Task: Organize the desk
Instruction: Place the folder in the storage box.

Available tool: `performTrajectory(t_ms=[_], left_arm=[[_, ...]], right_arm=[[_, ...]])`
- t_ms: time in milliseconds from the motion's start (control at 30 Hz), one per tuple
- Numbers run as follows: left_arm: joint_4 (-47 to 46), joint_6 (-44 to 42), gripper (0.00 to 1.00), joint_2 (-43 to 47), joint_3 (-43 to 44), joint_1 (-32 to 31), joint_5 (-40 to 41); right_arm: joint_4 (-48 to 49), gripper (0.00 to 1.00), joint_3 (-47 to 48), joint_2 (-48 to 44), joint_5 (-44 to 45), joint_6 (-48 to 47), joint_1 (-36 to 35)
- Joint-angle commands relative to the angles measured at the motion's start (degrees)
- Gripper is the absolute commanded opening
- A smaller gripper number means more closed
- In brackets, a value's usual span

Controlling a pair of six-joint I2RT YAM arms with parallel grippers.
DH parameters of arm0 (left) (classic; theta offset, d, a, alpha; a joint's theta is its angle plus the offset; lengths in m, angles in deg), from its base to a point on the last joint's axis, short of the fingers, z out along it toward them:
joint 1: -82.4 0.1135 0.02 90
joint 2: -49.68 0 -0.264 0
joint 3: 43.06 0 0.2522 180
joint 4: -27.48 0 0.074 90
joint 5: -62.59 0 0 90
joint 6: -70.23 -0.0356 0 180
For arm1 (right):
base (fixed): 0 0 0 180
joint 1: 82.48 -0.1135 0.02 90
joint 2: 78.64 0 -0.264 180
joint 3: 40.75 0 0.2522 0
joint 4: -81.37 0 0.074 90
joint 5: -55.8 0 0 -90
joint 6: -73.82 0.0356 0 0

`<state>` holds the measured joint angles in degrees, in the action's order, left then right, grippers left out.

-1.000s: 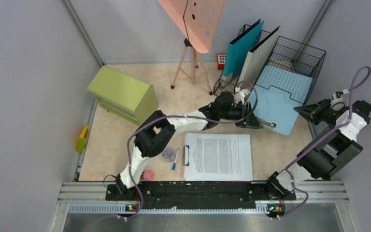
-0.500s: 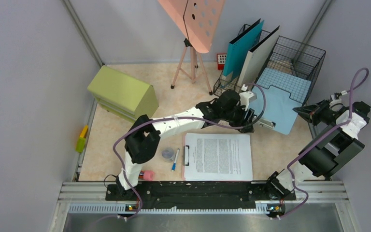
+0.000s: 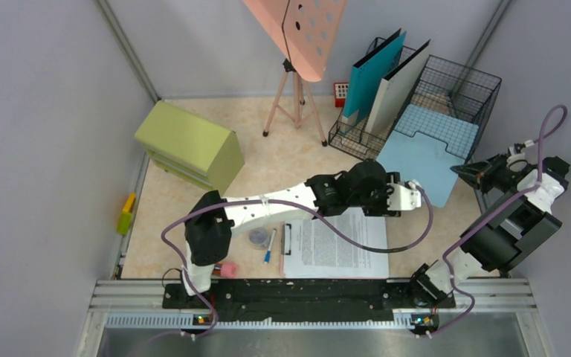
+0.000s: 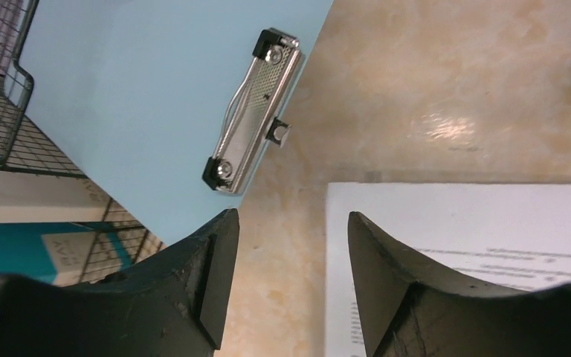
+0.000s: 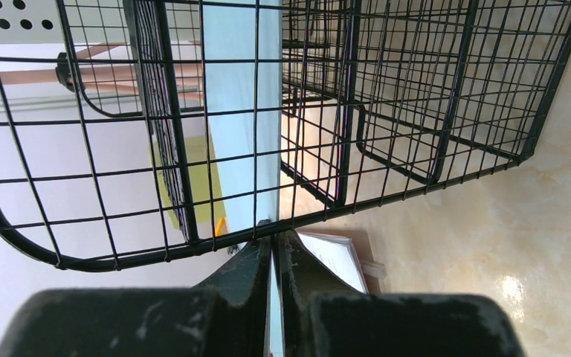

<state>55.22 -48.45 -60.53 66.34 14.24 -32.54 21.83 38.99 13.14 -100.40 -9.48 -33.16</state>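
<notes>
Jaws of the left gripper (image 4: pixel 290 223) spread and empty over pale marbled desk (image 4: pixel 453 89), light-blue clipboard (image 4: pixel 141 97) beside printed white sheet (image 4: pixel 476 245), right gripper (image 5: pixel 273 242) pressed together near black wire basket (image 5: pixel 386 97)

We cannot read the print on the paper (image 3: pixel 342 245); the left arm (image 3: pixel 268 207) hides its far edge and the desk (image 3: pixel 282 149) beyond.

The desk (image 3: pixel 282 160) bears a green cabinet (image 3: pixel 189 145), a printed clipboard (image 3: pixel 334 247), a pen (image 3: pixel 268 245) and a wire rack (image 3: pixel 453 93).
</notes>
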Motion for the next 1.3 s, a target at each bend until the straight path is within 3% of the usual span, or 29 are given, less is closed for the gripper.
performTrajectory(t_ms=[0, 300, 667, 967, 1267], left_arm=[[-5.2, -16.1, 0.62, -0.7, -2.2, 0.6, 4.4], [-13.4, -26.9, 0.63, -5.8, -0.9, 1.2, 4.6], [-15.8, -30.5, 0.6, -11.2, 6.9, 2.6, 4.6], [-16.2, -30.6, 0.59, -16.2, 13.7, 2.9, 8.9], [-18.4, -33.8, 0.6, -19.9, 17.6, 3.1, 11.8]], right_arm=[[1.7, 0.0, 0.8, 1.4, -0.7, 0.1, -0.4], [0.3, 0.0, 1.7, 2.0, -1.1, -1.0, -0.4], [-0.7, 0.01, 2.2, 2.9, -1.6, -2.1, -0.3], [-4.3, 0.44, 3.4, 3.2, -2.0, -5.2, -0.4], [-7.6, 0.49, 2.2, 3.7, -1.7, -10.5, -0.4]])
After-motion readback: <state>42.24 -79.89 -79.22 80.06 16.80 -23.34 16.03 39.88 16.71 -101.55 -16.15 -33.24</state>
